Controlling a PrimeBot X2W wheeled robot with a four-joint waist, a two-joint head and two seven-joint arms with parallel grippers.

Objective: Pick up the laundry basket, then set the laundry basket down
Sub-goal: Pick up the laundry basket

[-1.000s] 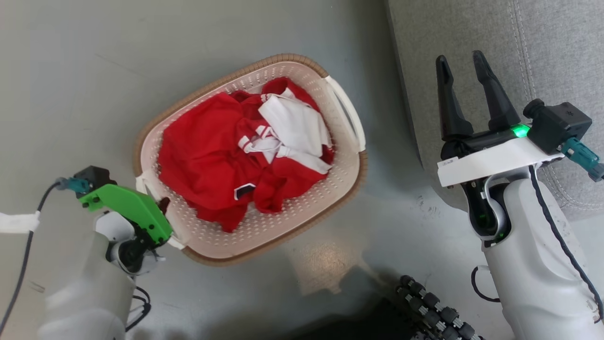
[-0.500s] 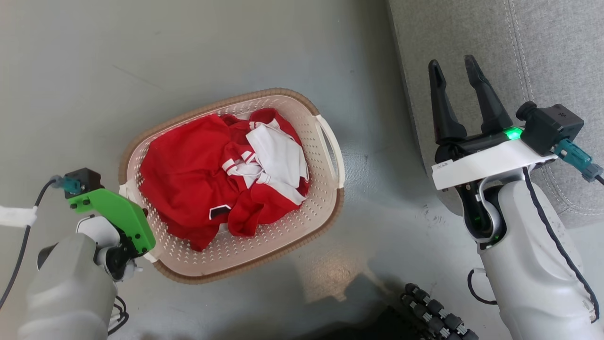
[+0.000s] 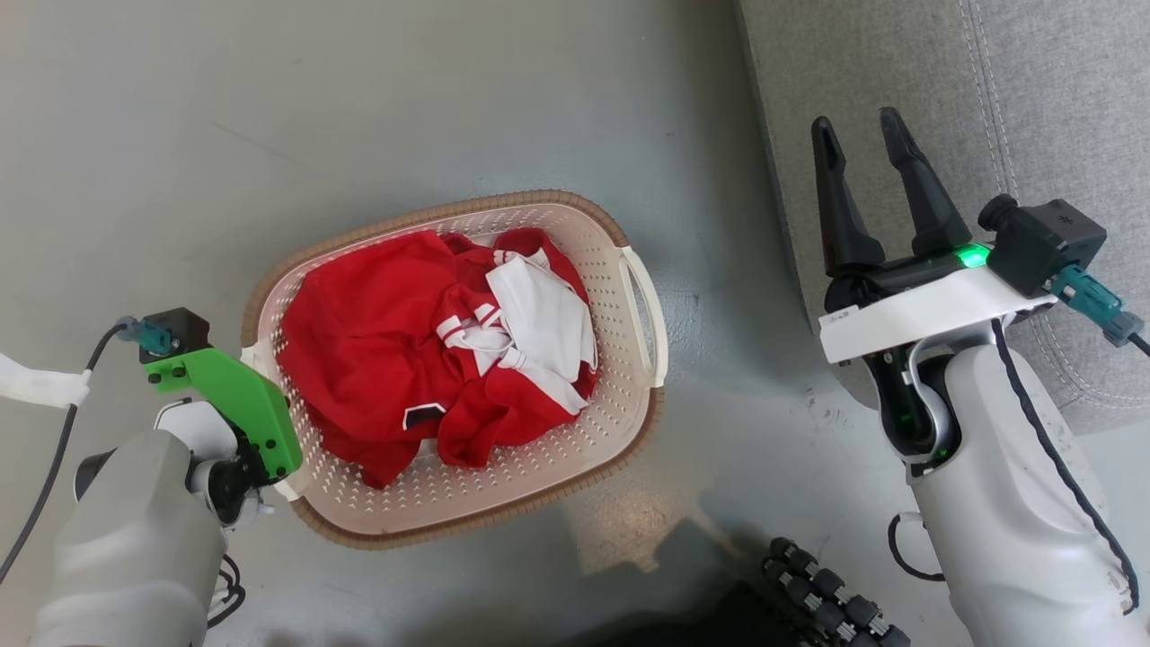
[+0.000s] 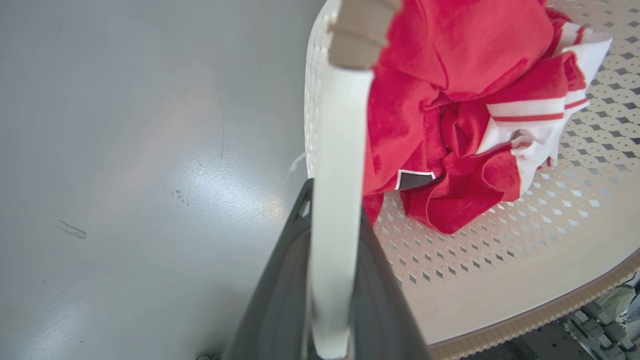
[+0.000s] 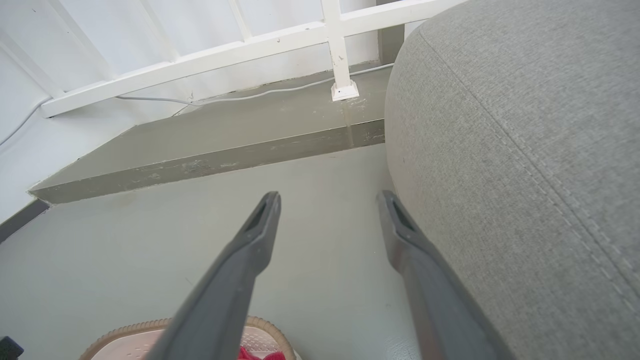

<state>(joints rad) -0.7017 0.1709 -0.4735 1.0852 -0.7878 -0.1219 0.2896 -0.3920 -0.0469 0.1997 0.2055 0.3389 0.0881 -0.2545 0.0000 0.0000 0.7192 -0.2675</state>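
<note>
Grip: pinches white loop handle [image 4: 340, 150] in left gripper [image 4: 334, 200], edge-on, for a one-armed lift. Places laundry basket [image 3: 557, 458], loaded with red clothing [image 3: 377, 341], over grey floor [image 3: 269, 108]; floor contact not discernible. Parks right gripper [image 3: 856, 126] spread, clear, beside sofa [image 3: 988, 90].

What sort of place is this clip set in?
Probably a home-like living area, perhaps a staged one: a grey upholstered sofa stands on a smooth grey floor, a laundry basket of red and white clothes is near it, and a white railing lines a raised step.
</note>
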